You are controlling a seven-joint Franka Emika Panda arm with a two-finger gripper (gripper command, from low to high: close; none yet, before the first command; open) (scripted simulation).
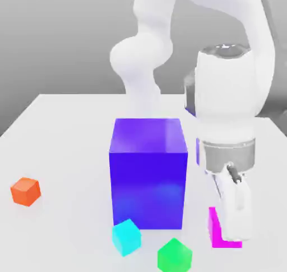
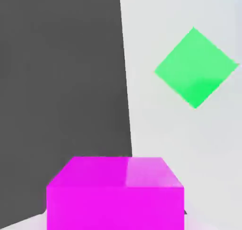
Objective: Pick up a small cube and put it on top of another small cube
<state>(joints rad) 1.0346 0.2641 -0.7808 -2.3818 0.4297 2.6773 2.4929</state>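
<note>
One gripper (image 1: 234,231) closed on the small magenta cube (image 1: 216,229); green cube (image 1: 174,256) and cyan cube (image 1: 126,237) near the big blue block (image 1: 148,173).

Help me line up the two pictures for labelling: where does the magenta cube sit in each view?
Exterior view: the magenta cube is at lower right, partly behind the hand, beside the big blue block.
Hand view: it lies at the bottom centre.
Shared landmark: the green cube, nearby on the table.
</note>
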